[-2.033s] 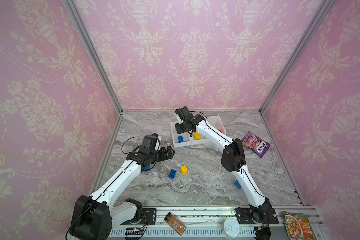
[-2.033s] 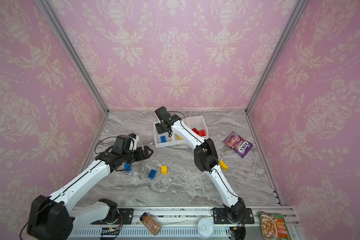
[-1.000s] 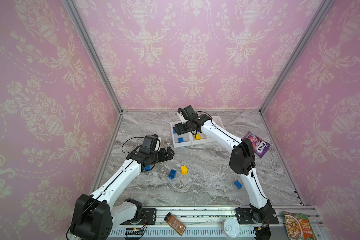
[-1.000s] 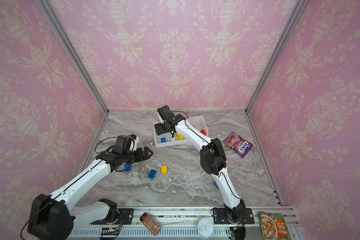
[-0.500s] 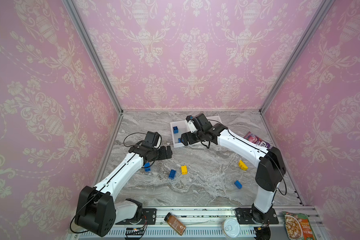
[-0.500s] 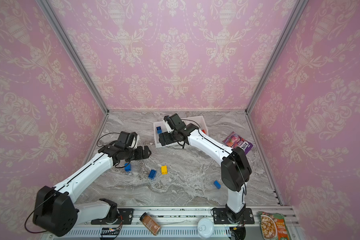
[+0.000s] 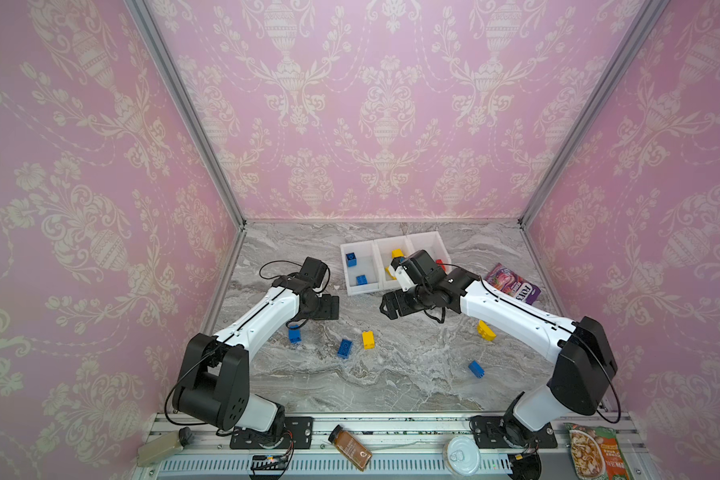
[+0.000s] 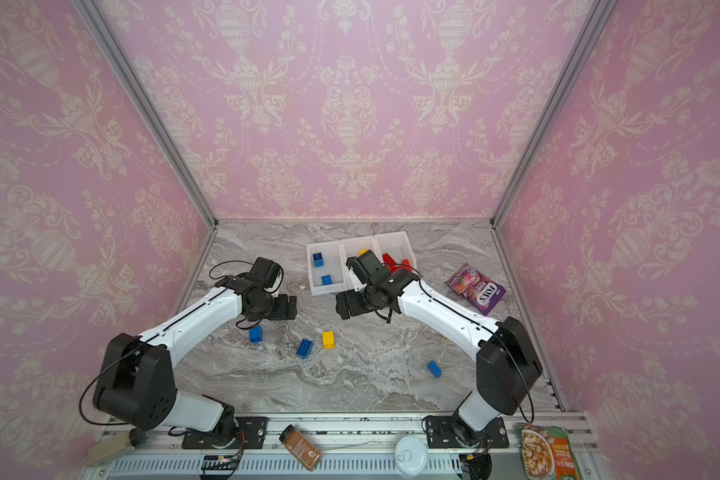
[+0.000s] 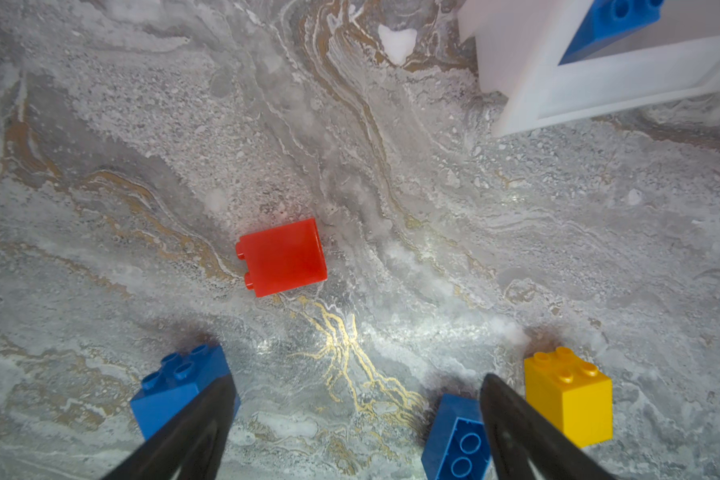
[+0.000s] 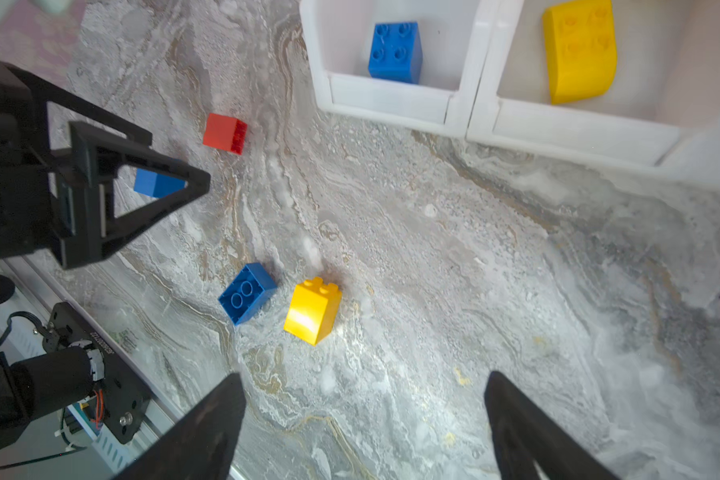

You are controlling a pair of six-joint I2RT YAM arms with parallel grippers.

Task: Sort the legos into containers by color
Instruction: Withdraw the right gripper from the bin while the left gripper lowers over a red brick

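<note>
The left gripper [image 9: 356, 380] is held over the counter [image 7: 391, 386] with its fingers [image 9: 204, 424] spread wide and nothing between them. The right gripper [image 10: 364, 377] is likewise spread and empty, and the two are seen facing each other in both top views, near but apart. The containers [image 7: 362, 289] are found just beside the right gripper, and ahead of the left gripper and off to one side. A purple sweet packet [image 7: 512, 284] is seen by the right arm, well apart from both grippers. A red lego [image 9: 282, 257] is laid on its side ahead of the left gripper, clear of both fingers. A blue lego [image 9: 175, 386] on its side is partly hidden behind one finger of that gripper, while a tipped blue lego [image 9: 454, 436] and a yellow lego [image 9: 568, 399] on its side are set just beside each other by the other finger. Within the containers, blue legos [image 7: 351, 259] are held in the compartment nearest the left gripper, yellow legos [image 7: 397, 253] in the middle one, and red legos [image 8: 388, 259] in the farthest. A lone blue lego [image 7: 476, 368] is seen well apart from the right gripper, toward that arm's base.
</note>
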